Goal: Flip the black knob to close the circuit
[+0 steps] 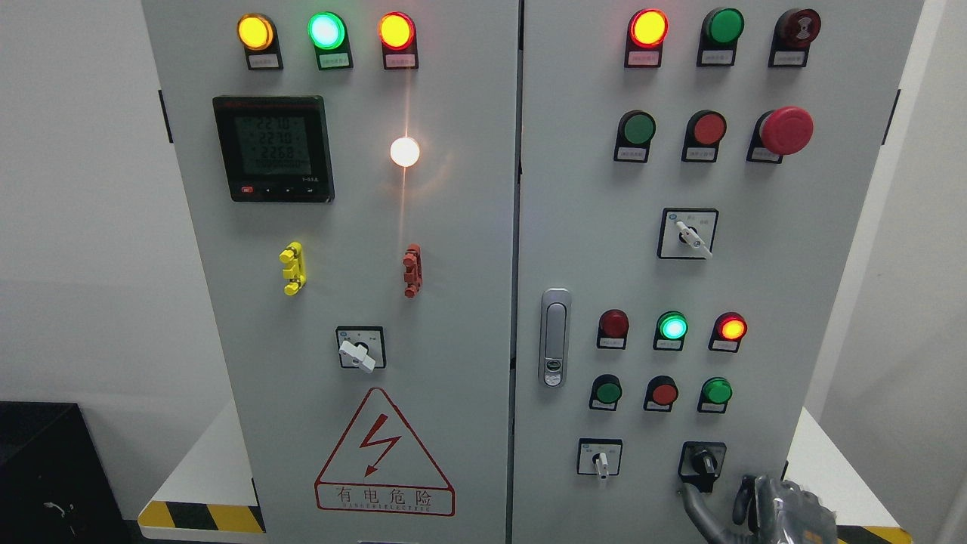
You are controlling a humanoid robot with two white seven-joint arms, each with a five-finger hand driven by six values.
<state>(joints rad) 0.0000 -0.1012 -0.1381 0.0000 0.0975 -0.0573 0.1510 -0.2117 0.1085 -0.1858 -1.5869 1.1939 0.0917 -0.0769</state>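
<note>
The black knob [703,459] sits in a black square plate at the lower right of the right cabinet door [755,287], its handle pointing roughly upward. My right hand [718,496] comes up from the bottom edge just below it. One grey finger [693,505] reaches toward the plate's lower left corner, and the other fingers [746,500] rise a little to the knob's right. The hand holds nothing and sits just short of the knob. The left hand is out of view.
A white-handled selector [600,459] sits left of the knob, another [689,234] higher up. Lit and unlit lamps and buttons fill the door, with a red mushroom button [786,130] at top right. A metal door latch [554,336] is mid-left. The left door carries a meter [273,148] and a warning triangle [384,453].
</note>
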